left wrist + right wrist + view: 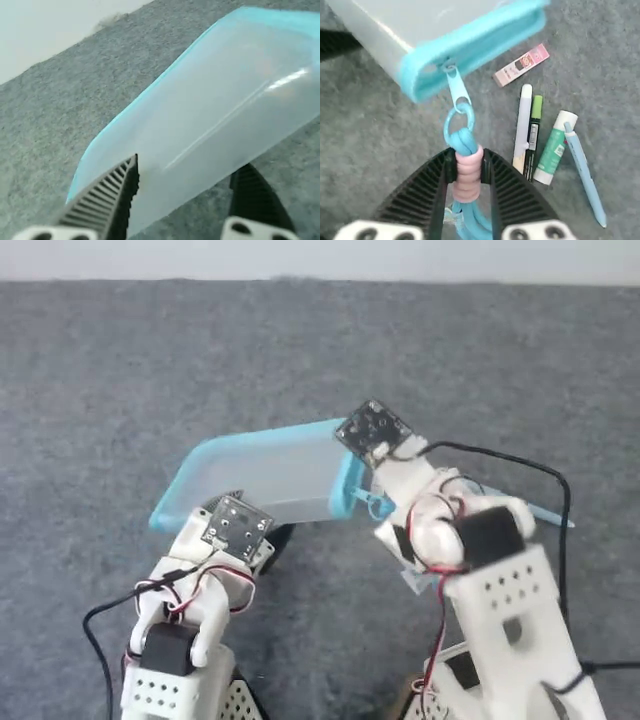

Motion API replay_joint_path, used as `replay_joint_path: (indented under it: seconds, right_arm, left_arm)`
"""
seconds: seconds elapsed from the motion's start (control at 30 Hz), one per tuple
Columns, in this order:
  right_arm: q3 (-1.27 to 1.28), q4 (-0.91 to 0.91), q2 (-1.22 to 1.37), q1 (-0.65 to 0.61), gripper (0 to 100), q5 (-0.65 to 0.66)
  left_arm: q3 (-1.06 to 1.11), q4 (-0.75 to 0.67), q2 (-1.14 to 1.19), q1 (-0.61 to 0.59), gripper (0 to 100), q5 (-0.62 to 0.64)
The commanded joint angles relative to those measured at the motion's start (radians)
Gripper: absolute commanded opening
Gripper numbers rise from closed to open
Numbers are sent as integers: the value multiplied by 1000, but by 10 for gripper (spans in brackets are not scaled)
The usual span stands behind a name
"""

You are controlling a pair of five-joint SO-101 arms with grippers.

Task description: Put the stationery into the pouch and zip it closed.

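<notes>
The translucent pouch (262, 475) with blue trim is held tilted above the grey carpet. My left gripper (191, 165) is shut on its near edge, one finger (112, 195) on the broad face and the other under it. My right gripper (468, 154) is shut on the pink and blue charm (467, 175) hanging from the zipper pull (456, 90) at the pouch's (470, 45) end. Beside it on the carpet lie a pink case (521, 71), a white pen (522, 127), a green marker (534, 130), a glue stick (552, 147) and a blue pen (584, 175).
Grey carpet (150, 360) covers the whole table, with free room to the far side and the left. In the high view the right arm (480, 560) hides most of the stationery; the blue pen's tip (550, 513) pokes out on its right.
</notes>
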Motion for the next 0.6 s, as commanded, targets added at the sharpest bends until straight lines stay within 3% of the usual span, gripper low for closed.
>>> replay_joint_path:
  seconds: [0.0, 0.17, 0.27, 0.57]
  right_arm:
    - [-55, 54, -81, 31, 7, 29]
    - [-44, 39, -81, 24, 7, 2]
    - [-11, 13, -81, -42, 7, -51]
    - [17, -61, -79, -231, 7, -120]
  left_arm:
    - [-5, -57, -3, -92, 271, -11]
    - [-142, 78, -8, -97, 272, 40]
    - [-260, 153, -5, -95, 272, 75]
    - [-266, 157, -8, -66, 272, 94]
